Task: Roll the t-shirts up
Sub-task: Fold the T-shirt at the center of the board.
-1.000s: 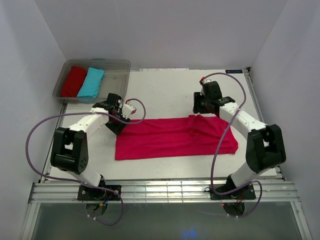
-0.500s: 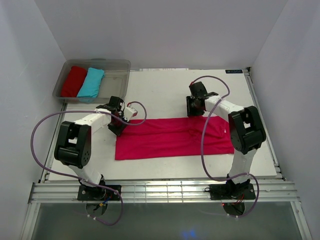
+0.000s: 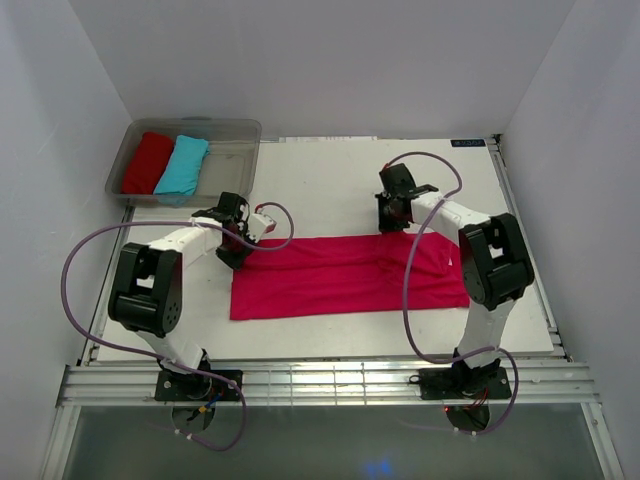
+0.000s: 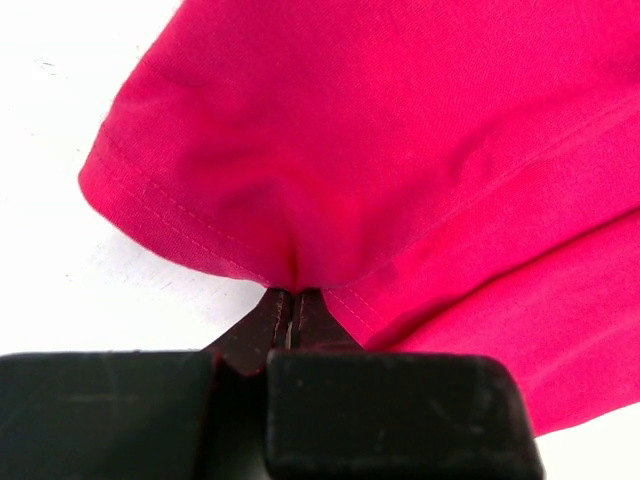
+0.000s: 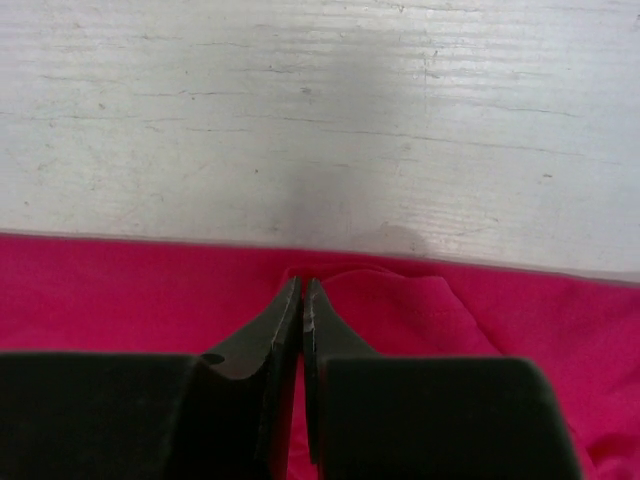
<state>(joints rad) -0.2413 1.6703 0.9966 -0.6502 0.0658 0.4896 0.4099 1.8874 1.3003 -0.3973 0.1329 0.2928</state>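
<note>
Lying flat across the centre of the white table (image 3: 330, 190), the bright magenta-pink cloth t-shirt (image 3: 350, 275) is pinched at two points. The left gripper (image 4: 290, 305) clamps its hem corner at 9 o'clock. The right gripper (image 5: 302, 295) nips its far edge at 1 o'clock. A rolled dark red t-shirt (image 3: 148, 162) and a turquoise t-shirt (image 3: 182, 165) lie side by side in the clear plastic bin (image 3: 235, 150) at 10 o'clock.

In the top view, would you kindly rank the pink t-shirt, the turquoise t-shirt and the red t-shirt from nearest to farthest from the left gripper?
1. Pink t-shirt: its left corner is pinched in the left gripper.
2. Turquoise t-shirt: rolled, in the far-left bin.
3. Red t-shirt: beside it, further left.
</note>
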